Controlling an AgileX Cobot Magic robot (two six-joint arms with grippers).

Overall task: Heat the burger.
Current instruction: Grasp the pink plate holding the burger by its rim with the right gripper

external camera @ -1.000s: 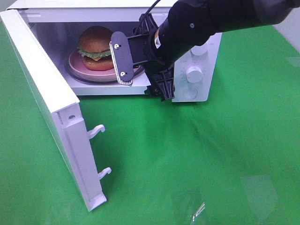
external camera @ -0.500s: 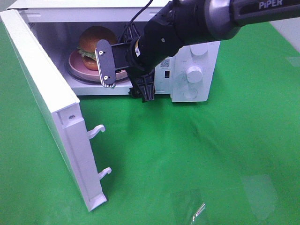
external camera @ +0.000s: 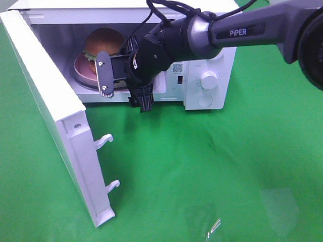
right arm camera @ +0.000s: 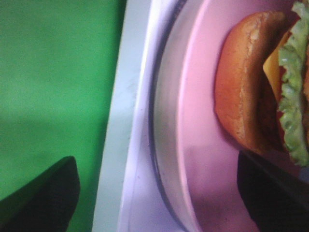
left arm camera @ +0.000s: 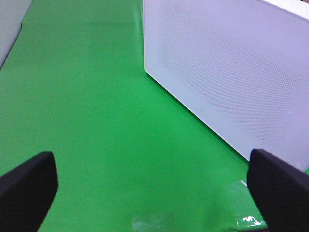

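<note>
Your right gripper [external camera: 123, 85] hangs spread and empty at the microwave [external camera: 212, 60] mouth, the burger [external camera: 103, 43] just beyond its fingertips on the pink plate [external camera: 81, 68] inside; door [external camera: 50, 111] unclosed, heating unstarted.

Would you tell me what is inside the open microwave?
The burger sits on a pink plate inside the microwave; the right hand hides the plate's right side.
</note>
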